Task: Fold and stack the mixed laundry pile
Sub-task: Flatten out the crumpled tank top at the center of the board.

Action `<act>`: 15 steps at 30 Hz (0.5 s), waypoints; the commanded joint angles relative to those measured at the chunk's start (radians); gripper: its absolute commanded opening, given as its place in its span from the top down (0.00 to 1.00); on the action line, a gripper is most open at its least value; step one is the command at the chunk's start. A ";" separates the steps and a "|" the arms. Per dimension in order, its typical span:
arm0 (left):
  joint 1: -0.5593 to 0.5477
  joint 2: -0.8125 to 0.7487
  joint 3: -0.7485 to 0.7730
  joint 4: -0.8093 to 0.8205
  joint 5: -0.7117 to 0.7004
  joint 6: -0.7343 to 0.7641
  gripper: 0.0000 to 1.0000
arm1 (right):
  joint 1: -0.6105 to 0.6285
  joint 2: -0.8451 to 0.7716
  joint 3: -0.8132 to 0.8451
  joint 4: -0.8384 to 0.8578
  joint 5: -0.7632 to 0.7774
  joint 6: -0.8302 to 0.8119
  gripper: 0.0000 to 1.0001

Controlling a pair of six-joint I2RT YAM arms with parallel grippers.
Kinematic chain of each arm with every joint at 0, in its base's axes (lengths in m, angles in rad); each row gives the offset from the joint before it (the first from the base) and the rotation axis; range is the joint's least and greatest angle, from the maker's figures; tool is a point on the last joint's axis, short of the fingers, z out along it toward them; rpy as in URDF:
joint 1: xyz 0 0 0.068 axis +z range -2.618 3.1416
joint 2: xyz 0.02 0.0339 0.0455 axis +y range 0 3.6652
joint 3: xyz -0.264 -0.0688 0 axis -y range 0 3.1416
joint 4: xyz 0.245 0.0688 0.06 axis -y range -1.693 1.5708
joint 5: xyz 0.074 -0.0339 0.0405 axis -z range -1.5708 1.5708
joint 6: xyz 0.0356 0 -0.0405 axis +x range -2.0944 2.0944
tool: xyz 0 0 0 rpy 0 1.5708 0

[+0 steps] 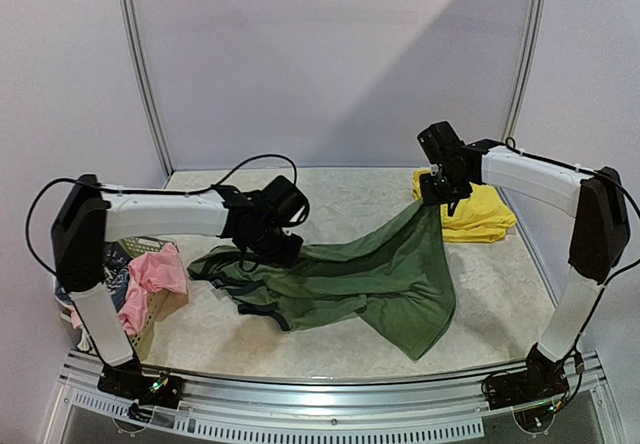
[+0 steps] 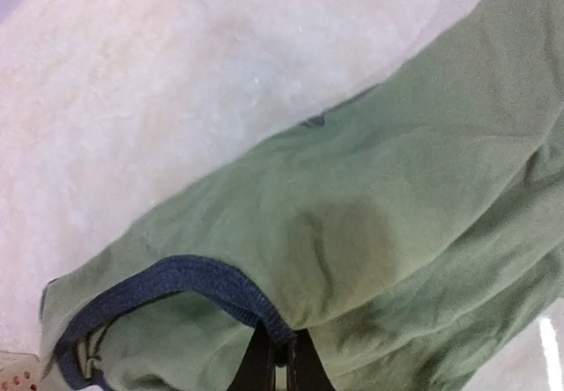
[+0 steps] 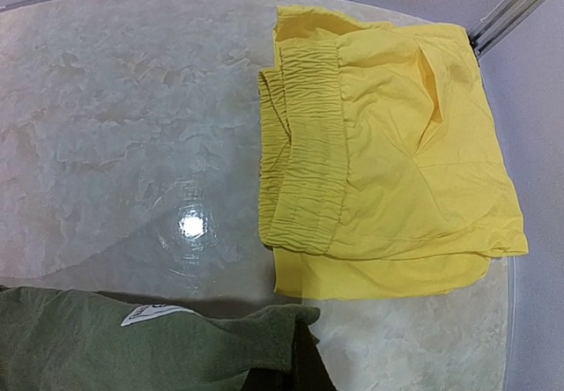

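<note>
— Olive-green top (image 2: 370, 232) lies closest, directly under the left wrist camera. It is soft knit cloth with long shallow wrinkles, and one armhole is edged with a ribbed navy binding (image 2: 176, 276). Where is it on the table?

— It spreads over the middle of the table (image 1: 330, 199), a wide pale surface with a cloudy marble pattern, a little glossy. The top is the biggest garment. Its left part lies crumpled on the surface. Its right corner is lifted, and the cloth hangs down from there in a slanted sheet.

— Who lifts it?

— The right gripper (image 1: 440, 196). Its fingers are pressed together and pinch the hem. The left gripper (image 2: 280, 360) has its two dark fingers tight together as well, and they pinch the cloth just at the navy binding.

— And the other pieces?

— The yellow shorts (image 3: 388, 153) lie folded into a flat rectangle at the far right corner, near the lifted corner (the gathered elastic waistband (image 3: 304, 144) makes fine ridges). At the left edge stands a pale mesh basket (image 1: 152, 314), partly hidden behind the left arm. A pink piece (image 1: 160, 269) hangs over its rim, soft and bunched. Beside it a blue-grey patterned piece (image 1: 115, 269) shows a little.

— Anything smaller?

— Only a small white patch (image 3: 154, 313) on the hem, near the right fingers.
</note>
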 commanded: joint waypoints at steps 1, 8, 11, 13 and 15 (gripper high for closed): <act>0.012 -0.209 -0.013 -0.071 -0.141 0.009 1.00 | -0.004 -0.089 0.018 -0.031 -0.012 -0.011 1.00; 0.003 -0.501 -0.027 -0.139 -0.210 0.007 1.00 | 0.029 -0.324 -0.052 0.015 -0.160 -0.067 1.00; -0.003 -0.613 -0.013 -0.160 -0.234 0.016 1.00 | 0.071 -0.406 -0.059 0.018 -0.204 -0.116 1.00; -0.007 -0.670 0.003 -0.172 -0.241 0.024 1.00 | 0.094 -0.475 -0.058 0.015 -0.231 -0.135 1.00; -0.010 -0.720 0.020 -0.179 -0.239 0.034 1.00 | 0.116 -0.534 -0.057 0.014 -0.258 -0.154 1.00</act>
